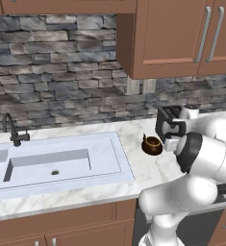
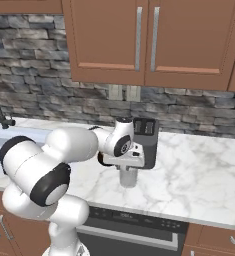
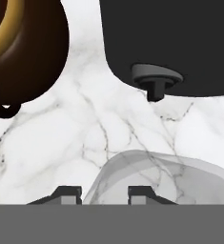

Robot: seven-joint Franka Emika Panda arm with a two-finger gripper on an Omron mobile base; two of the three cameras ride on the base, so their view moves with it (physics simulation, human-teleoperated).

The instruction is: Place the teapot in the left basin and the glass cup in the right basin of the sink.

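Glass cup (image 3: pixel 151 174) on the marble surface (image 3: pixel 85 138), rim crossing in front of the right-hand fingertip; fingers (image 3: pixel 104 193) spread, holding nothing. Teapot (image 3: pixel 23 52) beside the toaster (image 3: pixel 180 43).

Even, diffuse light fills the rendered kitchen, with no visible lamp and no hard glare. The white marble counter (image 2: pixel 204 165) reads bright, and the white glossy robot arm (image 1: pixel 201 153) carries soft grey shading on its undersides. The pale white double sink (image 1: pixel 61 163) shows gentle shade along its inner walls. Shadows stay faint: a thin dark rim under the squat dark-brown teapot (image 1: pixel 152 145). The grey stone backsplash (image 1: pixel 52 67) looks soft and low in resolution. In the hand view, the translucent pale-grey glass cup (image 3: pixel 170 178) lets the marble veins show through, and edges look slightly blurred.
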